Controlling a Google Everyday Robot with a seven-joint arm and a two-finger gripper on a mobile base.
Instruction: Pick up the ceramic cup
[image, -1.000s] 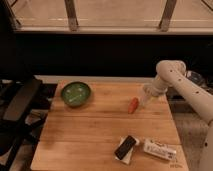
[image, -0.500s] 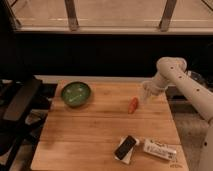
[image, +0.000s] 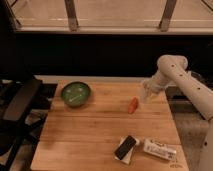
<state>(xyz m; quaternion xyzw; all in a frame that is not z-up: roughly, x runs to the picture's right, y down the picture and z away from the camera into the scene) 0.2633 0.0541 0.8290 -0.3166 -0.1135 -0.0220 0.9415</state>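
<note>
My gripper (image: 147, 93) hangs at the end of the white arm (image: 172, 70), over the table's right back part, just right of an orange-red object (image: 133, 105). A small pale whitish shape sits right at the gripper. It may be the ceramic cup, but I cannot separate it from the gripper. No other pale cup shows on the table. The green bowl (image: 75, 93) stands at the table's back left, far from the gripper.
The wooden table (image: 95, 130) has a black packet (image: 126, 148) and a white packet (image: 160, 149) near its front right edge. A dark chair (image: 20, 107) stands to the left. A dark wall and a window ledge run behind.
The gripper has risen very slightly at the same place. Nothing else has moved.
</note>
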